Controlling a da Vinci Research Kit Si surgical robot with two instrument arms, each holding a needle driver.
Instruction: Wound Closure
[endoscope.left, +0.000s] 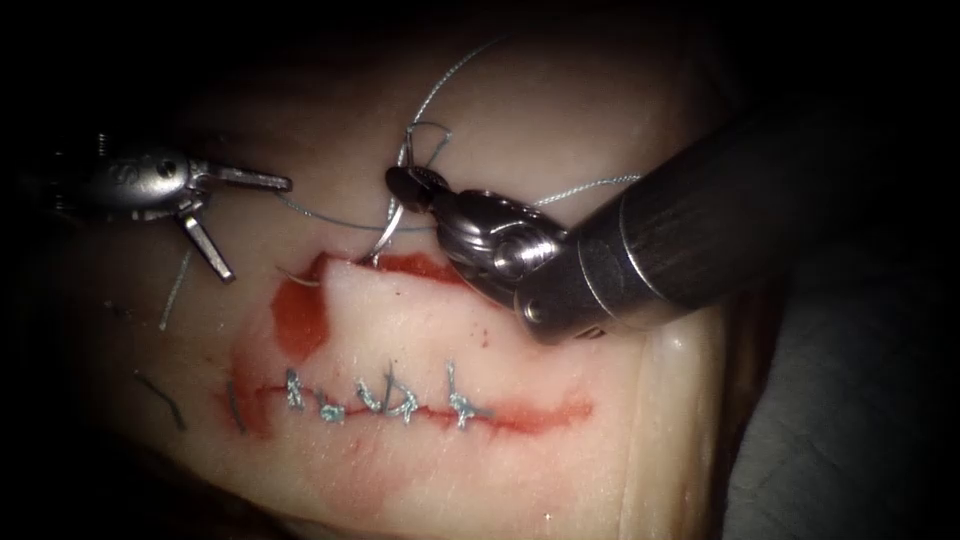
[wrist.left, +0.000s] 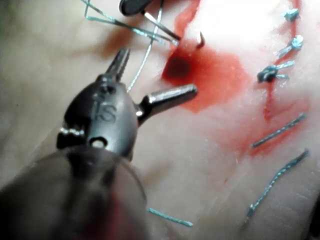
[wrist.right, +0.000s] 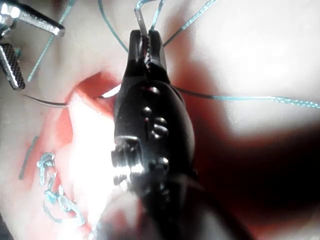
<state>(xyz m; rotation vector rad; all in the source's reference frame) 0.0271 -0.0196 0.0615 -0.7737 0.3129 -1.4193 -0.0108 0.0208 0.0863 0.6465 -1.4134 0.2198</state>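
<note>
My right tool (endoscope.left: 400, 183) comes in from the right with its jaws shut on the curved needle (endoscope.left: 385, 228) near its rear end. The needle arcs down into the tissue (endoscope.left: 420, 330) at the red upper cut (endoscope.left: 420, 267). Its tip (endoscope.left: 292, 272) pokes out of the tissue at the left end of that cut. Thread (endoscope.left: 450, 75) loops up behind the right tool's jaws. My left tool (endoscope.left: 258, 230) hovers left of the needle tip, jaws spread wide and holding nothing. The left wrist view has those open jaws (wrist.left: 159, 71) short of the needle tip (wrist.left: 201, 40). The right wrist view has the shut jaws (wrist.right: 147, 37) on the needle.
A lower cut carries a row of several tied stitches (endoscope.left: 385, 402). Red fluid (endoscope.left: 300, 315) pools left of the raised tissue flap. Cut ends of thread (endoscope.left: 175, 290) lie on the tissue at the left. The right tool's thick shaft (endoscope.left: 680, 240) crosses the right side.
</note>
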